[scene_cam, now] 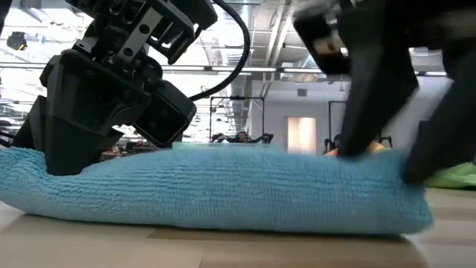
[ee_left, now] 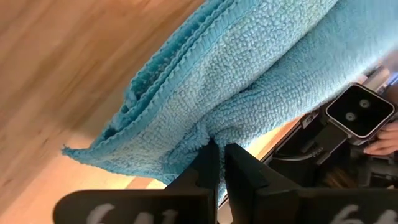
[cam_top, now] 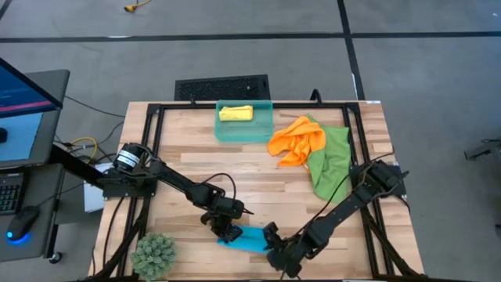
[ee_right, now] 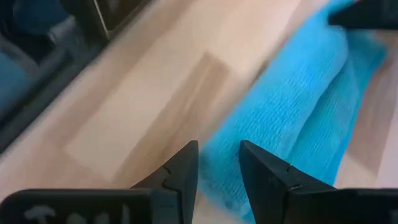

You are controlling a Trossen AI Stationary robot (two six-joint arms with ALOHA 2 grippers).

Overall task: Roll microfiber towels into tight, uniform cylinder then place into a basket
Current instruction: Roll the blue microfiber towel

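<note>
The blue towel (cam_top: pixel 249 240) lies as a flattened roll on the wooden table near its front edge, filling the low view (scene_cam: pixel 223 186). My left gripper (cam_top: pixel 227 233) is shut on its left end, and my right gripper (cam_top: pixel 272 237) is part open around its right end. The teal basket (cam_top: pixel 244 121) stands at the far middle with a rolled yellow towel (cam_top: pixel 235 113) inside. The orange towel (cam_top: pixel 296 141) and the green towel (cam_top: pixel 329 160) lie crumpled on the table to the basket's right. My left gripper pinches a small pucker of the roll's outer layer (ee_left: pixel 210 135) between its two fingertips, near the towel's left end. It slants down from the table's left and far side. The towel rests on the table. My right gripper has the towel's right end (ee_right: pixel 217 155) between its two fingers (scene_cam: pixel 372 112), which slant down and lie across the roll. One finger stands on the far side and one on the near side. The roll rests on the table.
A small green plant (cam_top: pixel 154 254) stands at the front left corner. A black grate (cam_top: pixel 221 86) lies on the floor beyond the far edge. A black frame (cam_top: pixel 156 117) runs around the tabletop. Bare wood lies between the blue towel and the basket.
</note>
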